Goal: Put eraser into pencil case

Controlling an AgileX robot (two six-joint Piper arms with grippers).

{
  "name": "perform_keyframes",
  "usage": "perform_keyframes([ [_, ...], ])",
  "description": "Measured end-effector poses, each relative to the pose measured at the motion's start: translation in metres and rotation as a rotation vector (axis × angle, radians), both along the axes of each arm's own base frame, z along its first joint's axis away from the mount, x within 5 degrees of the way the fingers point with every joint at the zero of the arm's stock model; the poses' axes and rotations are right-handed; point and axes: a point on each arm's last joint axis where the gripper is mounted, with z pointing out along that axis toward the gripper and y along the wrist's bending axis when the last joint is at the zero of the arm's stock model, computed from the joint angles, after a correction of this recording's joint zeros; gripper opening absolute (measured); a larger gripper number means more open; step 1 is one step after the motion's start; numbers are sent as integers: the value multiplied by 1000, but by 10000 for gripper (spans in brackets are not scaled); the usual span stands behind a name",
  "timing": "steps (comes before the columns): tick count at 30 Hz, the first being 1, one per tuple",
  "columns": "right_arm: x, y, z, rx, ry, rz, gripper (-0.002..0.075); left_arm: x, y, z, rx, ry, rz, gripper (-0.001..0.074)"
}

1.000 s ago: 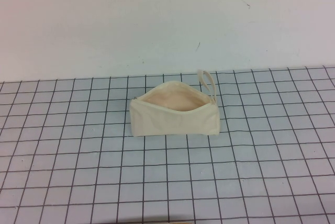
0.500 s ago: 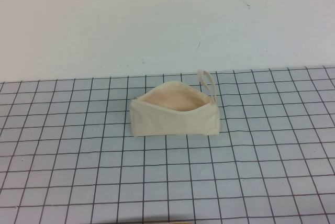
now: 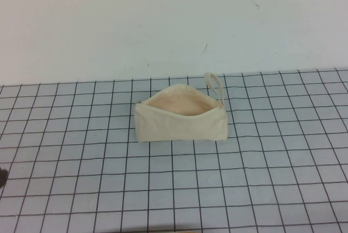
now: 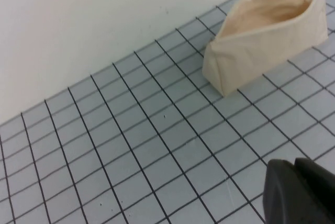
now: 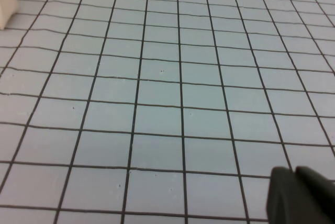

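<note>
The table (image 3: 272, 178) is pale blue-grey with a grid of thin black lines. It lies under the left gripper (image 4: 298, 192) and the right gripper (image 5: 301, 195), the right one lower. Far beyond the fingers stands a plain white wall (image 3: 163, 20) with 2 small dark marks. The light is soft and even.

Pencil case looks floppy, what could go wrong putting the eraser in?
The pencil case is soft fabric propped open on the grid mat. A bump from the left gripper, off to its left, could tip it or close its mouth. The opening is narrow, so a drop might miss. No eraser clearly shows, and the right gripper hangs over bare mat.
</note>
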Motion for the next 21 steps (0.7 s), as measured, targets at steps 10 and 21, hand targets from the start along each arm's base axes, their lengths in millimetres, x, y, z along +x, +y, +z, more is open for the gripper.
perform_keyframes([
  [10, 0, 0, 0, 1, 0, -1, -1, -36, 15, -22, -102, -159, 88, -1],
  [21, 0, 0, 0, 7, 0, -3, -1, -27, 19, -130, -430, -207, 295, -1],
])
